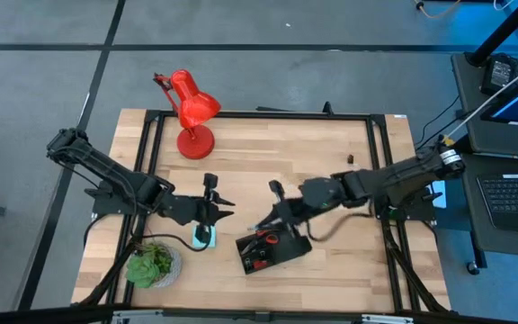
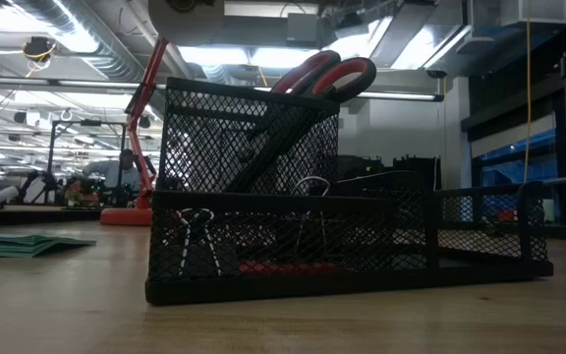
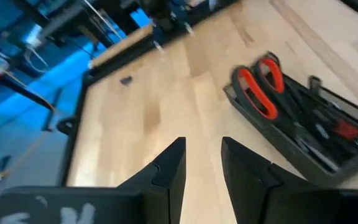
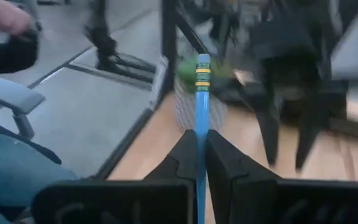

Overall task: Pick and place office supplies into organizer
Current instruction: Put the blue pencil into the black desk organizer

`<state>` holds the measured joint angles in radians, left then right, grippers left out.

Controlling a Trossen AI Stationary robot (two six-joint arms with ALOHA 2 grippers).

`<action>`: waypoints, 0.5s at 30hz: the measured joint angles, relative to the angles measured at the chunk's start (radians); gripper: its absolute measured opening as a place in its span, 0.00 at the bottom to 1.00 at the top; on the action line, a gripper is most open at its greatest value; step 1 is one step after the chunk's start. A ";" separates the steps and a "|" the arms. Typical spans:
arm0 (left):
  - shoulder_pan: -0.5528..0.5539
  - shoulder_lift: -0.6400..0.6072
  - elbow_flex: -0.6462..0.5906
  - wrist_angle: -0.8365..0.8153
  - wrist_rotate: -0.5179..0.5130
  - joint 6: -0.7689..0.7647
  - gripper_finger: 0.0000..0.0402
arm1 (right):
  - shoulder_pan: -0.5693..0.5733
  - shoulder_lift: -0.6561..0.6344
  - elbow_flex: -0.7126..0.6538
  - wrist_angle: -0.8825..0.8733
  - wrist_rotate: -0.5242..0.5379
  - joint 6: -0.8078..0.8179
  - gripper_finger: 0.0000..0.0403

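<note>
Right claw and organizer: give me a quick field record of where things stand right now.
right claw: shut on the light blue pencil, just above and left of the organizer in the high view
left claw: open, empty, near the notepad
organizer: holds red-handled scissors, binder clips
table: red lamp at far edge, potted plant at near left

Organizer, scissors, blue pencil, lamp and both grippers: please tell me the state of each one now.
Organizer: on the table, partly filled.
Scissors: standing in the organizer, handles up.
Blue pencil: clamped in the right gripper.
Left gripper: jaws apart, empty.
Red lamp: standing on the table.
</note>
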<state>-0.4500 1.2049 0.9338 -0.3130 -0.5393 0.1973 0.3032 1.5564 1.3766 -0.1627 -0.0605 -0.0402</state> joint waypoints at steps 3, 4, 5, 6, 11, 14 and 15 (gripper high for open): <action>0.000 0.000 -0.007 -0.012 0.014 -0.044 0.23 | 0.036 -0.013 -0.024 0.061 0.019 -0.051 0.04; 0.000 0.000 -0.018 -0.011 0.014 -0.055 0.23 | 0.042 -0.019 -0.039 0.084 0.026 -0.062 0.04; 0.000 0.000 -0.030 -0.010 0.013 -0.065 0.22 | 0.047 -0.027 -0.059 0.119 0.033 -0.066 0.04; 0.000 0.000 -0.042 -0.011 0.011 -0.075 0.22 | 0.050 -0.036 -0.087 0.160 0.037 -0.066 0.04; 0.000 0.001 -0.098 0.000 0.007 -0.135 0.20 | 0.051 -0.085 -0.252 0.430 0.042 -0.018 0.03; 0.000 0.001 -0.124 0.004 0.001 -0.169 0.20 | 0.051 -0.095 -0.360 0.678 0.041 0.000 0.03; 0.000 0.001 -0.130 0.002 0.000 -0.178 0.19 | 0.051 -0.096 -0.396 0.767 0.042 0.002 0.03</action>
<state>-0.4500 1.2057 0.8037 -0.3107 -0.5392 0.0192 0.3542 1.4605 0.9805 0.6044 -0.0189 -0.0385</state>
